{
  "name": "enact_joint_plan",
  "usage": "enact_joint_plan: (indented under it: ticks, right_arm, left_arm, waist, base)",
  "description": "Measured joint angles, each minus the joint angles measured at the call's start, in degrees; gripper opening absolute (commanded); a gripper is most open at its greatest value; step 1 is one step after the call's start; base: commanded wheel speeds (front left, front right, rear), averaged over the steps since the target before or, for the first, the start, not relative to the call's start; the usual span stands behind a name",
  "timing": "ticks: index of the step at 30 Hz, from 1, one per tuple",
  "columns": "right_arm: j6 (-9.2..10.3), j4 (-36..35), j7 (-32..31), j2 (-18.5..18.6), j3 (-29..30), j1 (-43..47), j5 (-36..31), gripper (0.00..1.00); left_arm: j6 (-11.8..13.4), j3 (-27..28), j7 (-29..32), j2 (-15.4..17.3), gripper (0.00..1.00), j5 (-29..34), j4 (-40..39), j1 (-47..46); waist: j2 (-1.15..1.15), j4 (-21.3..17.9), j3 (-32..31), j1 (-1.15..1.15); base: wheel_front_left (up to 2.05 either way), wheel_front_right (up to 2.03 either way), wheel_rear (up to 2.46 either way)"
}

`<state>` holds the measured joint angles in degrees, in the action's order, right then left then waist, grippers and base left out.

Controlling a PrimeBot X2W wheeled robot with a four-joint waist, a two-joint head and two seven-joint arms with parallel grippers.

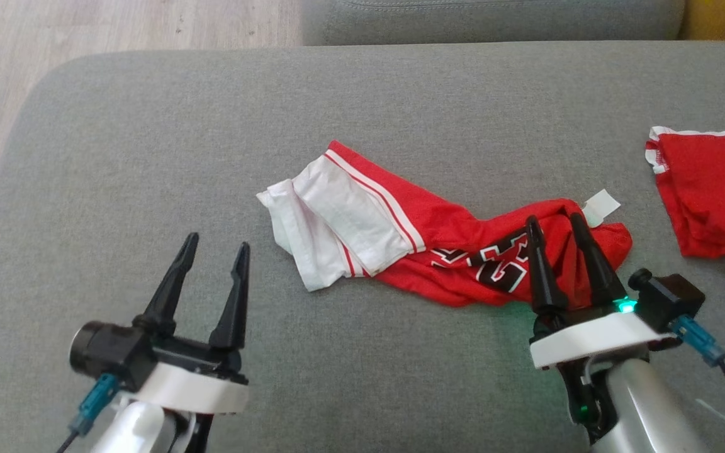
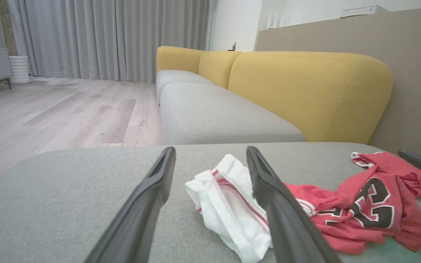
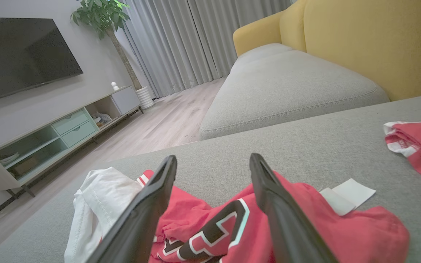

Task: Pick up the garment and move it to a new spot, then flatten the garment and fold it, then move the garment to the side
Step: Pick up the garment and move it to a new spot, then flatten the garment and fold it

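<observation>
The garment lies in a crumpled strip on the grey cushion, held by neither claw. The right claw has its jaws spread wide, and its two dark fingers stand over the red end of the cloth. The black-and-white number sits just to their left and a small white label just beyond them to the right. Whether the tips press into the fabric or hang just above it, I cannot tell.

The left claw is also wide open and holds nothing. The garment's white, red-striped end lies ahead of it and off to its right, near but apart from its fingers. A second red garment lies well off to the right of the right claw, and neither claw touches it.

The cloth is bunched and nothing is gripped, so I judge the work to be at its first step, the pick-up, with flattening and folding not yet begun.

The next move calls for the right claw to sink onto the red end and close on a good fold of cloth, not only the top layer. The left claw needs to reach forward and to its right for the white end, so the strip lifts by both ends and does not drag or twist further
</observation>
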<state>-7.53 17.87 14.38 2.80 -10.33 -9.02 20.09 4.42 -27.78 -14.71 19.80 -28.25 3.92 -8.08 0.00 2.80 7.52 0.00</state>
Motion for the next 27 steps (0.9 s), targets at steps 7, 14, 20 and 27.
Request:
enact_joint_plan:
  ticks: [7, 14, 20, 27]
  right_arm:
    - [0.0, -0.03, 0.0, 0.0, -0.19, 0.0, -0.52, 1.0]
    - [0.0, -0.51, 0.0, 0.0, -0.19, -0.07, -0.52, 1.0]
    - [0.0, -1.05, 0.0, 0.0, -0.12, -0.86, -0.52, 1.0]
    - [0.0, -1.72, 0.0, -0.01, 0.12, -1.24, -0.52, 1.0]
  left_arm:
    - [-3.19, -0.78, 0.0, -0.73, 1.0, 2.77, 1.44, -2.29]
    - [-8.04, -8.39, 5.5, -1.93, 1.0, 6.16, 7.58, -9.07]
    - [-10.05, -14.15, 9.72, -3.47, 1.0, 8.5, 13.72, -13.99]
    - [-9.23, -16.53, 10.16, -4.36, 1.0, 12.7, 20.14, -18.96]
  waist:
    - [0.0, -1.18, 0.33, 0.0]
    - [0.0, -3.47, 2.34, 0.01]
    - [0.0, -5.84, 4.94, 0.01]
    - [0.0, -8.3, 7.29, 0.02]
  base:
    - [0.0, 0.0, 0.0]
    - [0.0, 0.0, 0.0]
    - [0.0, 0.0, 0.0]
    - [0.0, 0.0, 0.0]
